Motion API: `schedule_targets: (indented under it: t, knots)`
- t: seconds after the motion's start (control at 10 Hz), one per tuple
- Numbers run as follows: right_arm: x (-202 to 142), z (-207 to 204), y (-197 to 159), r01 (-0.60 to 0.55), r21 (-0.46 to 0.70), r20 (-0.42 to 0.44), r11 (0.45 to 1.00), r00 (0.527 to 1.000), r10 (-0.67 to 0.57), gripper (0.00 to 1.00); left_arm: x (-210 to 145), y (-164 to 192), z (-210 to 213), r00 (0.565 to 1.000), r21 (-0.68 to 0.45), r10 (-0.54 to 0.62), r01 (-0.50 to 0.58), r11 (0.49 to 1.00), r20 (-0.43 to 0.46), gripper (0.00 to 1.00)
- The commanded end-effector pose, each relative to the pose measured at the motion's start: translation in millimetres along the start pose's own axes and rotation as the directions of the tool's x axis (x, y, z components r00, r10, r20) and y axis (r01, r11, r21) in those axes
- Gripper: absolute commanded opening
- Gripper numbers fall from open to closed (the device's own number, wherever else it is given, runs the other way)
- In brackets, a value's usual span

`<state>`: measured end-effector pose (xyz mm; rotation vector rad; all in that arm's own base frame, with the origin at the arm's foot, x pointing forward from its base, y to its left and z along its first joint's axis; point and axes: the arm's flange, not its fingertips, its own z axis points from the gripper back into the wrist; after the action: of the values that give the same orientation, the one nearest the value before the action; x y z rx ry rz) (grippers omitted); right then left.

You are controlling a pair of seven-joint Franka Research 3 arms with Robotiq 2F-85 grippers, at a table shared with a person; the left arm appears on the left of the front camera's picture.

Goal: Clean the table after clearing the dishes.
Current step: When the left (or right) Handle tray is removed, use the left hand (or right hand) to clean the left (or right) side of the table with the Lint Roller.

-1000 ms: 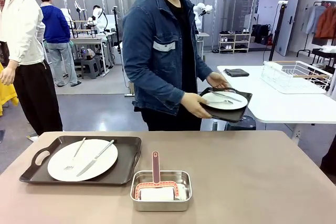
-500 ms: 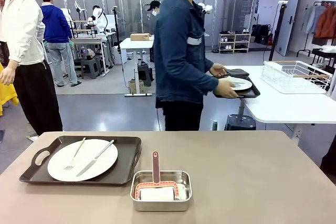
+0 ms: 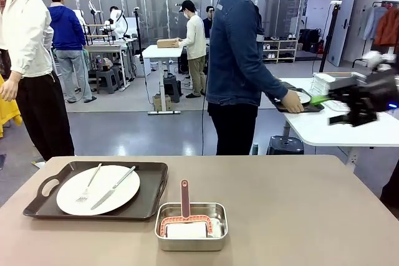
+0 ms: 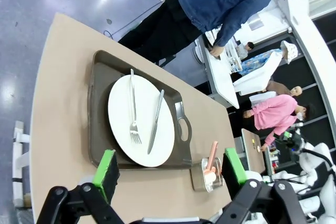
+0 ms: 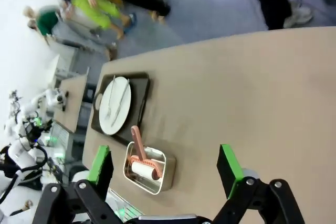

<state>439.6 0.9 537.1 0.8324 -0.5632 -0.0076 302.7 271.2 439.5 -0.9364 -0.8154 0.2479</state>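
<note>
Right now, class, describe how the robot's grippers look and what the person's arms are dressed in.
The left gripper and right gripper: black linked frames, jaws tipped with bright green pads. The person wears a blue denim jacket with long sleeves.

Black jaws with green pads (image 4: pixel 107 166); person (image 3: pixel 244 76) in blue denim jacket (image 3: pixel 237 42), black trousers (image 3: pixel 234 130).

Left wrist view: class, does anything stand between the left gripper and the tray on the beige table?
Nothing visible does. The left gripper hangs open short of the tray, whose plate lies uncovered. The steel pan sits beside the tray, out of the way.
</note>
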Motion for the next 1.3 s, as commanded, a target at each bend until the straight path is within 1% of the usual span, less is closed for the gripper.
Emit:
schedule_targets:
  t: [0.0, 0.1, 0.2, 0.3, 0.4, 0.5, 0.6, 0.7, 0.8, 0.9, 1.0, 1.1, 1.2]
  knots:
    - [40, -45, 13, -0.099, -0.137, -0.211, 0.986, 0.975, 0.069, 1.00, 0, 1, 2, 1.000, -0.014, -0.017, 0.017, 1.000, 0.001, 1.00]
    - [51, -75, 34, -0.160, -0.138, -0.276, 0.977, 0.954, 0.118, 1.00, 0, 1, 2, 1.000, -0.014, -0.017, 0.017, 1.000, 0.001, 1.00]
    - [57, -110, 56, -0.230, -0.135, -0.356, 0.964, 0.919, 0.169, 1.00, 0, 1, 2, 1.000, -0.014, -0.017, 0.017, 1.000, 0.001, 1.00]
    - [59, -154, 79, -0.304, -0.125, -0.441, 0.944, 0.870, 0.221, 1.00, 0, 1, 2, 1.000, -0.014, -0.017, 0.017, 1.000, 0.001, 1.00]
    - [60, -190, 95, -0.368, -0.123, -0.510, 0.922, 0.820, 0.259, 1.00, 0, 1, 2, 1.000, -0.014, -0.017, 0.017, 1.000, 0.001, 1.00]
    - [61, -221, 107, -0.430, -0.130, -0.578, 0.893, 0.765, 0.284, 1.00, 0, 1, 2, 1.000, -0.014, -0.017, 0.017, 1.000, 0.001, 1.00]
    - [61, -249, 117, -0.466, -0.108, -0.631, 0.878, 0.715, 0.302, 1.00, 0, 1, 2, 1.000, -0.014, -0.017, 0.017, 1.000, 0.001, 1.00]
    - [58, -279, 125, -0.509, -0.078, -0.694, 0.857, 0.645, 0.320, 1.00, 0, 1, 2, 1.000, -0.014, -0.017, 0.017, 1.000, 0.001, 1.00]
    - [53, -305, 132, -0.538, -0.041, -0.739, 0.842, 0.583, 0.337, 1.00, 0, 1, 2, 1.000, -0.014, -0.017, 0.017, 1.000, 0.001, 1.00]
    - [45, -330, 139, -0.573, -0.009, -0.788, 0.819, 0.508, 0.347, 1.00, 0, 1, 2, 1.000, -0.014, -0.017, 0.017, 1.000, 0.001, 1.00]
    - [37, -352, 147, -0.594, 0.027, -0.822, 0.804, 0.444, 0.356, 1.00, 0, 1, 2, 1.000, -0.014, -0.017, 0.017, 1.000, 0.001, 1.00]
    - [25, -377, 155, -0.588, 0.087, -0.849, 0.804, 0.379, 0.369, 1.00, 0, 1, 2, 1.000, -0.014, -0.017, 0.017, 1.000, 0.001, 1.00]
    - [14, -399, 160, -0.603, 0.127, -0.871, 0.787, 0.312, 0.380, 1.00, 0, 1, 2, 1.000, -0.014, -0.017, 0.017, 1.000, 0.001, 1.00]
